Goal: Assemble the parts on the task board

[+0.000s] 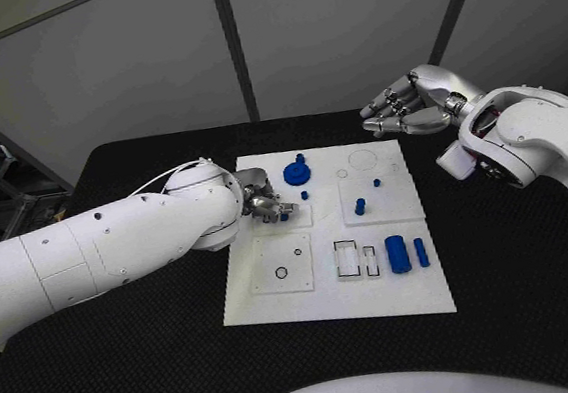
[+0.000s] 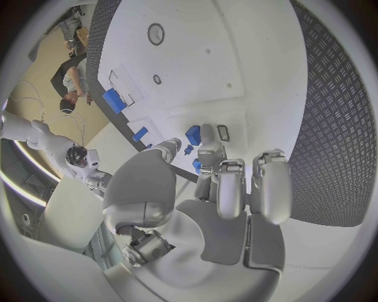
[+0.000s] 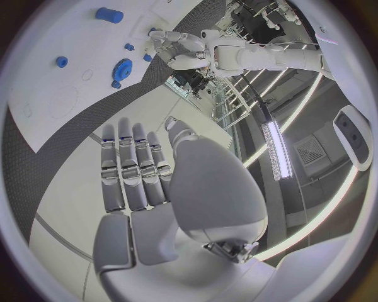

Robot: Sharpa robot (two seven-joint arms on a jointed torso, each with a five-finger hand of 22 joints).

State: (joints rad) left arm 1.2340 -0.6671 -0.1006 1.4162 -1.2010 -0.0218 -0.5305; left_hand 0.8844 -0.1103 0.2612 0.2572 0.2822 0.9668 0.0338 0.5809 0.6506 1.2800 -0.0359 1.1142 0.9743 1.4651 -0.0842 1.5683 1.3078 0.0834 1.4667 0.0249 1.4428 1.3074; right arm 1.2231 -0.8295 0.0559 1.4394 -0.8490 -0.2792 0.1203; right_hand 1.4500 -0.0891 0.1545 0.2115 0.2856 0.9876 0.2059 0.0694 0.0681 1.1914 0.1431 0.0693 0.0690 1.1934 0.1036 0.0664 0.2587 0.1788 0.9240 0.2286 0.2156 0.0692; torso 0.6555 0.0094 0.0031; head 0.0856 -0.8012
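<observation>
- Task board (image 1: pixel 301 305): white plate at the middle of the black table (image 1: pixel 137 372), long side running away from the robot.
- Blue gear (image 1: pixel 296 171): on the board's far left part, just beyond the left hand.
- Small blue pegs (image 1: pixel 361 207): standing near the board's centre (one upright, smaller ones close by).
- Large blue cylinder (image 1: pixel 398 253) and slimmer blue pin (image 1: pixel 422 253): lying side by side on the board's near right part, just beside two outlined rectangular slots (image 1: pixel 354 258).
- Square sub-plate with a round hole (image 1: pixel 282 264): on the board's near left part.
- Left hand (image 1: pixel 265 203): over the board's left edge, fingers curled in toward small blue pieces (image 2: pixel 193 134) at the fingertips; grip on any piece cannot be told.
- Right hand (image 1: pixel 408 106): raised past the board's far right corner, well apart from the parts; fingers (image 3: pixel 130 170) straight and side by side, thumb apart, holding nothing.
</observation>
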